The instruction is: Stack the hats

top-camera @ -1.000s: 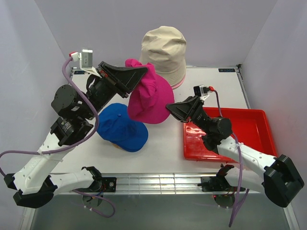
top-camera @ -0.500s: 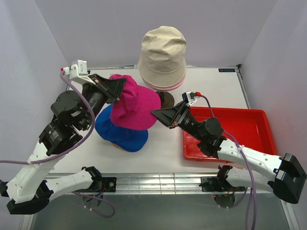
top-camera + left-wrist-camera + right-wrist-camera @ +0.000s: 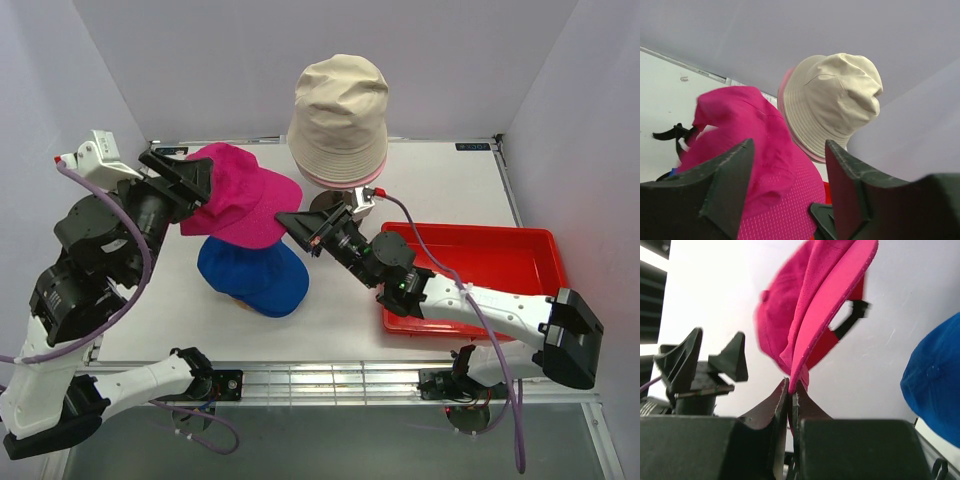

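The magenta cap [image 3: 240,205] hangs over the blue cap [image 3: 255,278], which lies on the white table. My right gripper [image 3: 290,222] is shut on the magenta cap's brim edge [image 3: 792,382]; in the right wrist view the blue cap [image 3: 935,380] sits apart at the right. My left gripper [image 3: 190,175] stands open at the cap's left side. The magenta fabric [image 3: 755,150] shows between its spread fingers [image 3: 725,185], ungripped. At the back the beige bucket hat [image 3: 338,115] sits raised on top of a pink hat, of which only the rim [image 3: 345,183] shows.
A red tray [image 3: 520,250] lies at the right, under my right forearm. A dark round base [image 3: 335,205] shows below the raised hats, partly hidden by the right gripper. Grey walls close in the back and both sides.
My left gripper has opened, let go of the magenta cap and drawn back to the left. The right gripper shut on the cap's brim and moved left with it, over the blue cap.
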Available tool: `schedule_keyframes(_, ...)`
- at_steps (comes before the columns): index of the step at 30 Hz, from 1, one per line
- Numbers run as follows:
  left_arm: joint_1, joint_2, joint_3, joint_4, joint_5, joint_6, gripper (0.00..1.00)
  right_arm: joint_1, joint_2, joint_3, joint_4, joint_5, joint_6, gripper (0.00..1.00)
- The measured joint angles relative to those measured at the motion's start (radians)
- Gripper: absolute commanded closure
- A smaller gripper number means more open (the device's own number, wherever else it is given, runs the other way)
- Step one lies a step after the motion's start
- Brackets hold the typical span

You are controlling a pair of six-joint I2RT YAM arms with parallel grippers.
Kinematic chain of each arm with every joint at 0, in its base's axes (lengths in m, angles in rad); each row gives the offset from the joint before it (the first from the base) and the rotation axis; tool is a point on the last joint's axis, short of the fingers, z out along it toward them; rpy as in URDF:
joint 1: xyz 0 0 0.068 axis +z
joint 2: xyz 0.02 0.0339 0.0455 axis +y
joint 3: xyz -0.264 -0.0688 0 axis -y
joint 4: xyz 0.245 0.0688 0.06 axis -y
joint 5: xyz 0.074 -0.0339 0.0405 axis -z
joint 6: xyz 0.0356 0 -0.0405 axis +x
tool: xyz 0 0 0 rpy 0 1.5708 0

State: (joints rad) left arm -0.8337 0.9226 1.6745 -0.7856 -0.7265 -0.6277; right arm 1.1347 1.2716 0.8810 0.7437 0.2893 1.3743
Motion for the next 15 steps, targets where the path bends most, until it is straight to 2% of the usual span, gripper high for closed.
schedule_keyframes(2,0.0,0.002,0.029,-0.021,-0.015,0.006,0.23,0.0,0.03,0.037,-0.016,0.027,-0.003,0.92)
schedule_keyframes(8,0.0,0.006,0.098,-0.03,-0.037,0.025,0.23,0.005,0.112,0.151,-0.058,0.052,-0.006,0.92)
schedule_keyframes(15,0.0,0.005,0.092,-0.029,-0.036,0.041,0.23,0.024,0.129,0.131,-0.029,0.046,0.011,0.92)
